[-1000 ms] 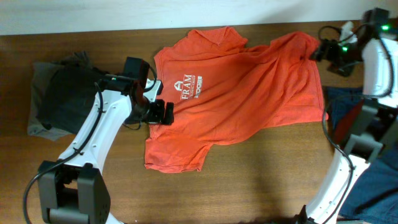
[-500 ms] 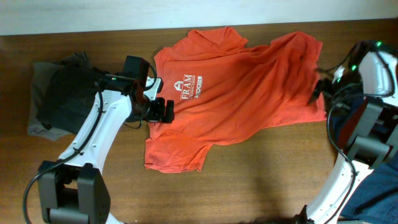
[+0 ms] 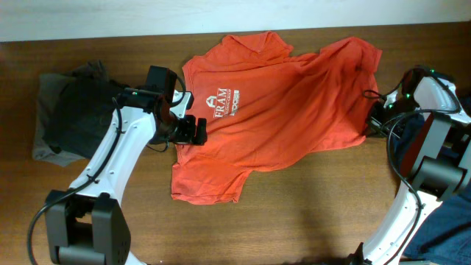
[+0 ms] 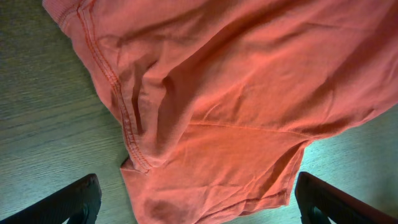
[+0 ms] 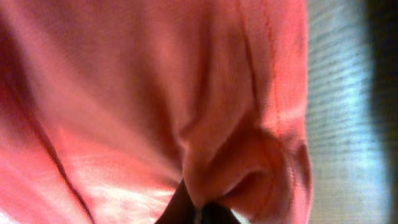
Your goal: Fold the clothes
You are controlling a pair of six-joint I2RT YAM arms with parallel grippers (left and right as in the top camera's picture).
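Nearest the robot's side, a bare stretch of the wooden table (image 3: pixel 309 206) runs along the front, and a sleeve of the orange-red T-shirt (image 3: pixel 280 96) reaches down toward 7 o'clock. The shirt lies rumpled but mostly spread over the middle of the table, with long creases running across it toward 2 o'clock. At its 9 o'clock edge sits the left gripper (image 3: pixel 193 131). Its jaws are spread as wide as they go and they have hold of nothing. In the left wrist view the two dark fingertips (image 4: pixel 74 200) show only at the lower corners, with a stitched seam and loose folds of the shirt lying between and beyond them on the wood. At the shirt's 3 o'clock edge the right gripper (image 3: pixel 374 118) is closed tight on the fabric. In the right wrist view a bunched fold of orange-red cloth is pinched where its fingers meet at the bottom of the frame. Blue cloth (image 3: pixel 452 228) shows at the table's 4 o'clock corner. White lettering (image 3: pixel 224 103) sits just beyond the left gripper, on the shirt's 10 o'clock part. Out at the table's 9 o'clock side, apart from the shirt, lies a heap of black and grey garments (image 3: pixel 66 118). The shirt's far edge lies close to the table's 12 o'clock edge.
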